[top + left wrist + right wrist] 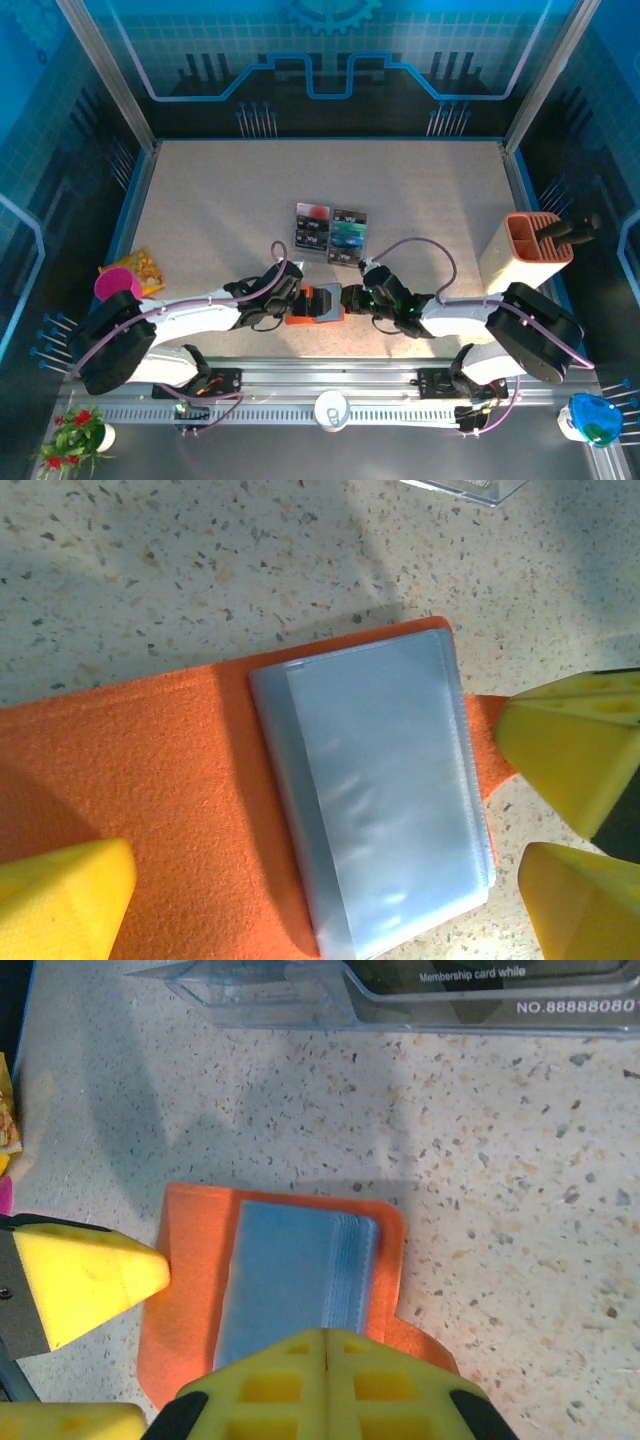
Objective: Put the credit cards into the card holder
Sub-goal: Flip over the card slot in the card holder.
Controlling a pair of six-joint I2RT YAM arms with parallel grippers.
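Note:
The card holder lies open near the front middle of the table, an orange cover with grey-blue pockets facing up. My left gripper is open and straddles it, one finger over the orange flap and the other past the pockets' right edge. My right gripper is nearly shut, most likely on the holder's thin edge; its tip sits at the pockets' edge by the snap tab. The credit cards stand in a clear tray behind; one black card shows white print.
The clear acrylic tray stands just beyond the holder. A tall beige-and-orange box is at the right, a pink cup and snack bag at the left. A white cup sits on the front rail.

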